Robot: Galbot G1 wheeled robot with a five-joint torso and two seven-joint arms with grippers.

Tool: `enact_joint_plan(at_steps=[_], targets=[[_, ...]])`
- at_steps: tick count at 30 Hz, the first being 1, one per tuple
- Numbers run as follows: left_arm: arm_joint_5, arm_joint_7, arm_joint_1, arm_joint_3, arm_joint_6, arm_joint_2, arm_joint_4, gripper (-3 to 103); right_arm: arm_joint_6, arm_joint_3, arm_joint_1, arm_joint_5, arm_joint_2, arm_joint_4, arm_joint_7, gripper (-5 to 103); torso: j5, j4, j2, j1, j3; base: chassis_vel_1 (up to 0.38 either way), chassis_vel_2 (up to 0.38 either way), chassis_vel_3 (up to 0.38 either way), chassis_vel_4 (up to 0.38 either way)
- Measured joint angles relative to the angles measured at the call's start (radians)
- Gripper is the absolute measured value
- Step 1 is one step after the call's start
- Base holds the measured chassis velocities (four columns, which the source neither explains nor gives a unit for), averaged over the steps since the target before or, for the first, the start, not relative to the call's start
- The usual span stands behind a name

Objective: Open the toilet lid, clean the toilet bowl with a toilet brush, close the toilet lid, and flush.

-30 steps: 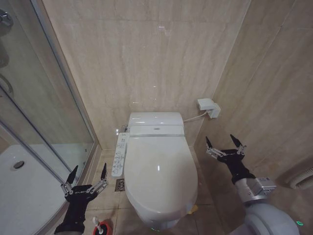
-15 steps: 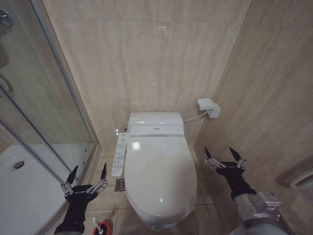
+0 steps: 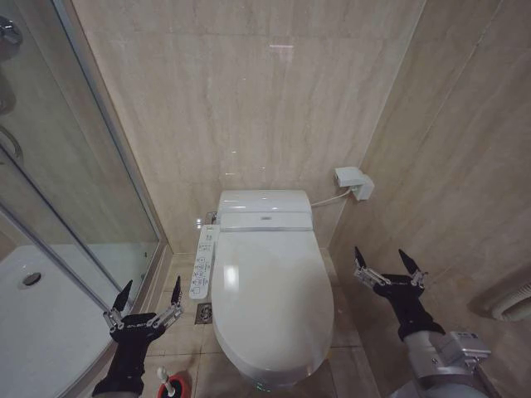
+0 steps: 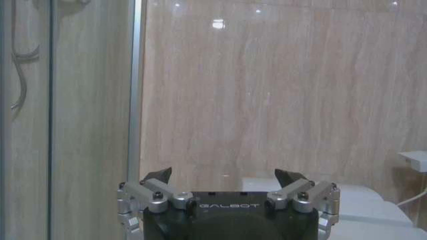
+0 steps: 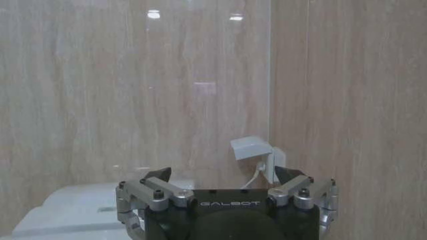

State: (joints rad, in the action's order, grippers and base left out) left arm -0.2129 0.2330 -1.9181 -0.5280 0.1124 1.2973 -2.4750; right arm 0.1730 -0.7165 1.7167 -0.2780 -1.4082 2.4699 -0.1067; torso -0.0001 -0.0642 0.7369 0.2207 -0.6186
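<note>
With the toilet lid (image 3: 272, 294) shut, the right hand (image 3: 390, 267), fingers spread wide beside it, should hook the lid's front edge while the left hand (image 3: 149, 303), equally wide, waits near the brush (image 3: 166, 383).

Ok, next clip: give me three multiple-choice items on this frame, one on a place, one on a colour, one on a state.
1. Where is the brush?
A. on the floor by the left pincer
B. in the bowl
C. on the tank

2. What colour is its holder?
A. blue
B. red
C. green

3. How is the lid?
A. raised
B. removed
C. shut

Key: 1 A, it stands below that pincer, left of the toilet; 2 B, the cup is red; 3 C, the lid lies flat, and the right pincer is open beside it.
</note>
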Motion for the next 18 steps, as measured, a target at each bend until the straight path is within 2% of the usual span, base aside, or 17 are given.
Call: enact_joint_plan(at_steps=[8, 18], targets=[[0.0, 0.0, 0.0, 0.0, 0.0, 0.0, 0.0, 100, 0.056, -0.008, 0.01, -0.038, -0.001, 0.031, 0.002, 100, 0.0001, 0.0003, 0.0, 0.0, 0.0, 0.0, 0.0, 0.0, 0.0], [0.0, 0.0, 0.0, 0.0, 0.0, 0.0, 0.0, 100, 0.046, -0.01, 0.03, -0.024, -0.017, 0.032, 0.017, 100, 0.0001, 0.0002, 0.0, 0.0, 0.0, 0.0, 0.0, 0.0, 0.0]])
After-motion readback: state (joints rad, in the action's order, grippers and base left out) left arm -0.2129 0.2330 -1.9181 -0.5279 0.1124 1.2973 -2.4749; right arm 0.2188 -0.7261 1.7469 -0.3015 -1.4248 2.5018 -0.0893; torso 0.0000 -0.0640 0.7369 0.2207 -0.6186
